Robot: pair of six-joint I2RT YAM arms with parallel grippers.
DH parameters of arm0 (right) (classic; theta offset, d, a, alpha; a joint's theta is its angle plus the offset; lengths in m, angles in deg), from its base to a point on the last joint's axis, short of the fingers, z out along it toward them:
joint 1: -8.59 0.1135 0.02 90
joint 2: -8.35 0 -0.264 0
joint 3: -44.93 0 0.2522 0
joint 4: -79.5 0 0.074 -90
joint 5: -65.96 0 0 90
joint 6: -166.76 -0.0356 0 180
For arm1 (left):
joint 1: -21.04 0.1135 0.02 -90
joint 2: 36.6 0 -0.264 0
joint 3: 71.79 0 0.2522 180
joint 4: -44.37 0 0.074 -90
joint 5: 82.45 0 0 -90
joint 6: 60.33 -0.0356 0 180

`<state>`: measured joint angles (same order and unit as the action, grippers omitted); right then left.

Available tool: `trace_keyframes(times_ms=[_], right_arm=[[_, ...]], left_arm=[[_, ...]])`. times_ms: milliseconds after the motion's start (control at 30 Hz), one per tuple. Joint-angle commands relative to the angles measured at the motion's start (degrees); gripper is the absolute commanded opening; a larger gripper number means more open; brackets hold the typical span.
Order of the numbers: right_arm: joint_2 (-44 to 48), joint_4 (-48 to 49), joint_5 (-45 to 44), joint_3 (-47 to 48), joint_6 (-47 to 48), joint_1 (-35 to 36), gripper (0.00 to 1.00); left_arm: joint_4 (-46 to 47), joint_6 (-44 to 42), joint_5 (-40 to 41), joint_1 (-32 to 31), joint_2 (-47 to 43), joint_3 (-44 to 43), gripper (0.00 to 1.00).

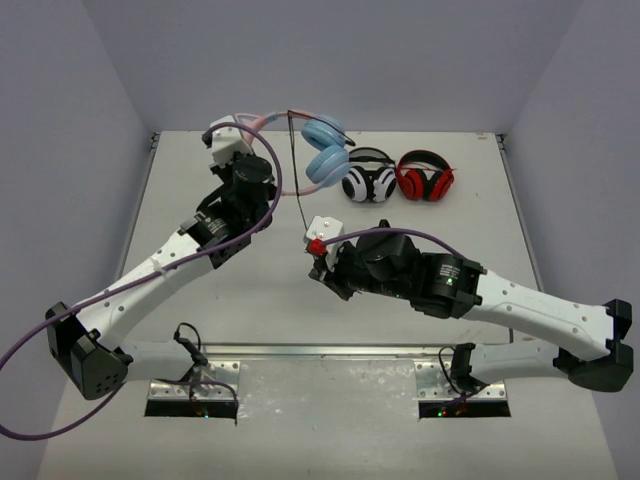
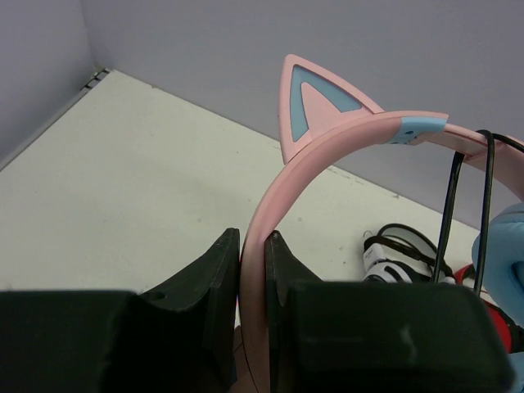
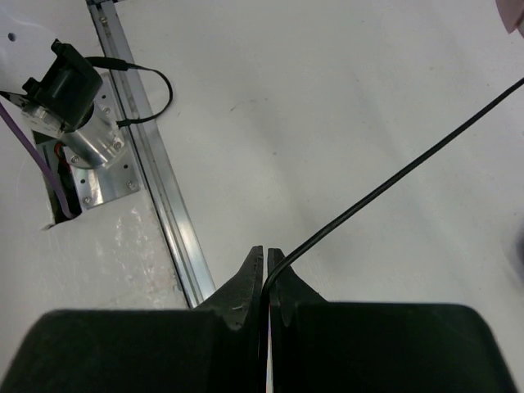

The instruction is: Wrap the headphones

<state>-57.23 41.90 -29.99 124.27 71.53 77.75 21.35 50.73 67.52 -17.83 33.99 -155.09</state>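
- Left claw: clenched on the pink headband, one dark finger pressed to each side of the band.
- Headphones: at the far end of the surface, close to the back wall, gripped by the headband and stretching right from the left claw.
- Seen from the left wrist: headband arching up and to the right, above the surface, with one pink cat ear with a blue centre standing upright on it.
- Light-blue earcups: side by side at the right end of the band, just left of the other two pairs.
- Cable: thin and black, draped over the top of the band in two strands in the left wrist view, then running straight and taut down to the right claw.
- Right claw: pinched tight on the cable, fingertips all but touching, near the middle of the surface and well apart from the earcups.
- Black-and-white headphones and red-and-black headphones: lying next to each other on the surface, right of the blue earcups, held by neither claw.
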Motion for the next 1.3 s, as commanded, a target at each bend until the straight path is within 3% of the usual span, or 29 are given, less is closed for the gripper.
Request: trace_keyframes(times_ms=[0, 300, 467, 633, 800, 933, 1067, 1267], right_arm=[[0.8, -5.4, 5.0, 5.1, 2.8, 1.5, 0.01], [-7.7, -17.6, 4.7, 21.3, 8.7, 1.5, 0.01], [-12.3, -25.0, 1.1, 27.8, 14.6, 0.1, 0.01], [-16.3, -30.2, 2.6, 30.0, 18.5, -3.2, 0.01], [-16.3, -31.2, 1.7, 28.5, 23.0, -4.1, 0.01], [-18.0, -34.8, 0.8, 31.4, 27.0, -5.6, 0.01], [-18.3, -32.8, -5.8, 30.3, 30.4, -6.8, 0.01], [-18.5, -25.5, -18.7, 28.0, 37.6, -7.5, 0.01]], left_arm=[[5.7, 5.0, 0.4, 2.1, 1.3, -5.0, 0.0], [8.0, 9.2, -1.0, 0.3, -1.1, 4.9, 0.0], [19.1, 1.0, -2.6, -4.8, -4.5, 12.0, 0.0], [29.5, -3.6, -12.7, -6.0, -10.1, 23.4, 0.0], [33.2, -7.8, -23.7, -6.1, -13.5, 28.8, 0.0], [33.7, -10.8, -33.1, -6.1, -16.0, 31.7, 0.0], [30.6, -12.3, -41.7, -6.1, -17.0, 32.9, 0.0], [18.1, -9.6, -40.9, -6.5, -19.8, 33.2, 0.0]])
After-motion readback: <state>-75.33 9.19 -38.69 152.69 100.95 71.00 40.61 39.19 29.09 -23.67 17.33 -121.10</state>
